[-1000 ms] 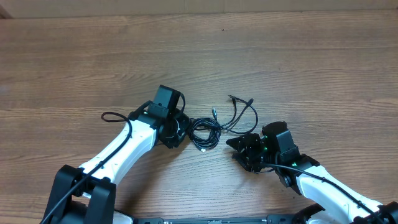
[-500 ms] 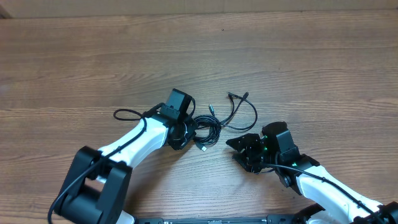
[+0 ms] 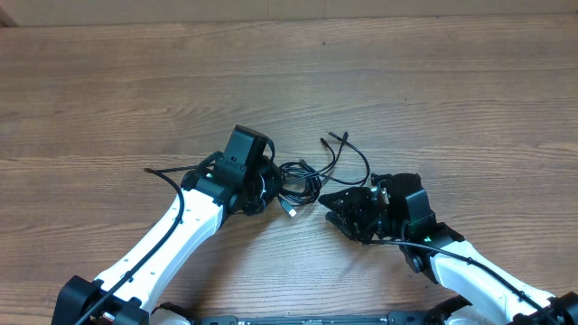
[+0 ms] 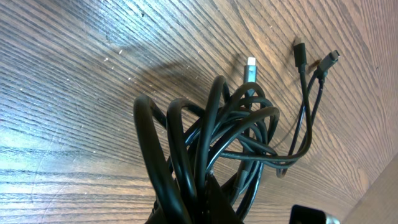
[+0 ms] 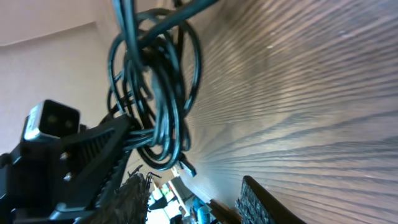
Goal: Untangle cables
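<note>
The cables (image 3: 298, 181) are a knot of thin black loops held above the wooden table, with loose plug ends (image 3: 336, 138) trailing to the back right. My left gripper (image 3: 268, 188) is shut on the left side of the knot. In the left wrist view the loops (image 4: 230, 124) rise from my shut left gripper (image 4: 199, 208), with a silver plug (image 4: 250, 67) and two dark plug tips (image 4: 300, 50) beyond. My right gripper (image 3: 330, 209) is open just right of the knot, apart from it. The right wrist view shows the loops (image 5: 155, 81) ahead of my open right gripper (image 5: 196, 202).
A thicker black cable (image 3: 163, 170) loops from the left gripper back along the arm. The left arm's gripper body (image 5: 74, 155) fills the left of the right wrist view. The wooden table (image 3: 433, 90) stretches back and to both sides.
My left gripper reached right into the knot, shut on it and lifted it. The right gripper moved left toward the knot. The loose plug ends shifted left.
</note>
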`<state>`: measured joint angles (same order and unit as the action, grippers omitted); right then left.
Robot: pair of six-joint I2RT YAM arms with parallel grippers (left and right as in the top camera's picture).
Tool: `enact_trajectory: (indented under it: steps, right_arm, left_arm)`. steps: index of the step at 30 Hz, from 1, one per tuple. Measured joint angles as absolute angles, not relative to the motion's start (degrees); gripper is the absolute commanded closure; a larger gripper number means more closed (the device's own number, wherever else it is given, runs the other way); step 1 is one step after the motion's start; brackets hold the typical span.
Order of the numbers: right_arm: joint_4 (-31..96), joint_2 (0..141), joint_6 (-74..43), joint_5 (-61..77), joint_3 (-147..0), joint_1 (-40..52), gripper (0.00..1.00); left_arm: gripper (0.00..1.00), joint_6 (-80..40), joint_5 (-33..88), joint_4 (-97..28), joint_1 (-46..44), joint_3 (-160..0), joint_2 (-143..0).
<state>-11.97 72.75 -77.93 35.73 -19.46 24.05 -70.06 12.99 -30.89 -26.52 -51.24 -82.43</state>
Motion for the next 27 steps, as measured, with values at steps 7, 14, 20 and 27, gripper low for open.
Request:
enact_trajectory:
  steps: [7,14,20,27]
  right_arm:
    - [-14.4,72.8,-78.1,34.1,-19.5,24.1,0.63]
    - [-14.6,72.8,-81.3,26.3,-19.5,31.6,0.89]
    - [-12.8,72.7,-84.0,20.4,-19.5,33.8,0.96]
    - [-5.9,72.5,-81.5,18.9,-20.1,33.9,0.96]
  left_arm:
    - [0.96,-70.1,17.3,-30.9,-26.5,-51.2,-82.4]
    - [0.96,-71.9,23.3,-30.9,-26.5,-51.2,-82.5]
    - [0.96,-72.1,24.9,-30.7,-26.4,-51.0,-82.5]
    - [0.96,-72.1,29.5,-30.0,-22.7,-50.8,-82.5]
